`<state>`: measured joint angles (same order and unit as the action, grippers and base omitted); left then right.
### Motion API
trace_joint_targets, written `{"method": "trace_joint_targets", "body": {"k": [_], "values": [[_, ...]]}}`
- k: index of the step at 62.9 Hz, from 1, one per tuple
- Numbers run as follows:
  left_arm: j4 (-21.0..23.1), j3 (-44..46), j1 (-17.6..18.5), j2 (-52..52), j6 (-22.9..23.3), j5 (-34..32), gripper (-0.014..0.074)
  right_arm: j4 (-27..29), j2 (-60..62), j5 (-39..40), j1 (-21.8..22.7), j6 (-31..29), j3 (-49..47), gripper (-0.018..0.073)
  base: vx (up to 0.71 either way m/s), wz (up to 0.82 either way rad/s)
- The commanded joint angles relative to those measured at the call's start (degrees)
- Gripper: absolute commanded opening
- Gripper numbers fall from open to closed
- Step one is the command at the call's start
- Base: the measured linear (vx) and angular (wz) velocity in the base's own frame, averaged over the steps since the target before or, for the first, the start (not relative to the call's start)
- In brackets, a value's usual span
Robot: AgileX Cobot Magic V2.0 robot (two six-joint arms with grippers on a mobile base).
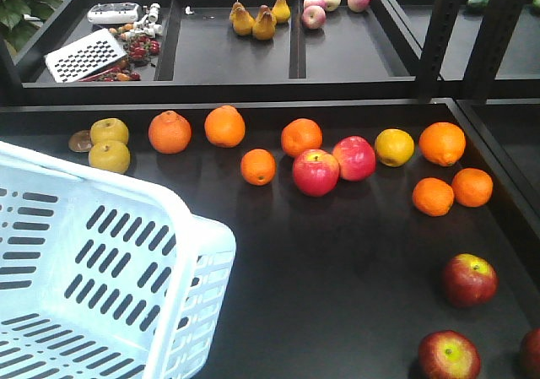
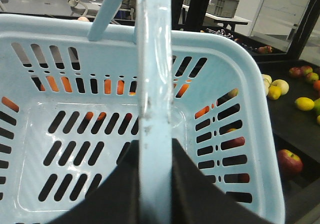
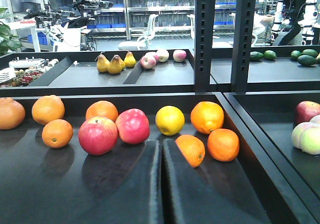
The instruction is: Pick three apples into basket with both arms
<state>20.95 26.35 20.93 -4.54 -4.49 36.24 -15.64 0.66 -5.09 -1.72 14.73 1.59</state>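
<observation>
Black tray (image 1: 337, 286) spanning the front view. At its near left corner, tilted: pale blue slotted basket (image 1: 101, 179). Clamped on the basket's handle (image 2: 152, 79) by the left gripper (image 2: 155, 145), black fingers (image 2: 197, 184) pressed against both sides of the bar. Right gripper (image 3: 161, 151) visible only in its own wrist view: jaws closed to a thin slit, holding nothing. Three dark red apples (image 1: 469, 279) at the tray's near right corner, resting on the tray, well apart from the basket, one cut off by the frame edge. Farther back, in a loose row: oranges (image 1: 170, 132), a lemon (image 1: 394, 147), two brighter pink-red apples (image 1: 315, 172) touching each other.
</observation>
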Motion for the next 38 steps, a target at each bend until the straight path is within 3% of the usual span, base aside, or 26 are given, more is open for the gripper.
{"method": "trace_joint_targets", "body": {"k": [1,10,18,38], "values": [[2.53,1.76,0.03,-1.35,0.07,-7.33,-0.0008,-0.71,0.79,4.33,0.42,-0.15,0.79,-0.0004,0.0,0.0],[8.03,1.76,0.03,-1.61,-0.34,-8.4,-0.0008,-0.71,0.79,4.33,0.42,-0.15,0.79,-0.0004,0.0,0.0],[11.95,2.81,0.03,-5.02,-5.27,-8.56,-0.0008,-0.71,0.79,4.33,0.42,-0.15,0.79,-0.0004,0.0,0.0],[23.98,13.94,0.03,-30.76,-31.43,-4.93,-0.0008,-0.71,0.79,4.33,0.42,-0.15,0.79,-0.0004,0.0,0.0]]}}
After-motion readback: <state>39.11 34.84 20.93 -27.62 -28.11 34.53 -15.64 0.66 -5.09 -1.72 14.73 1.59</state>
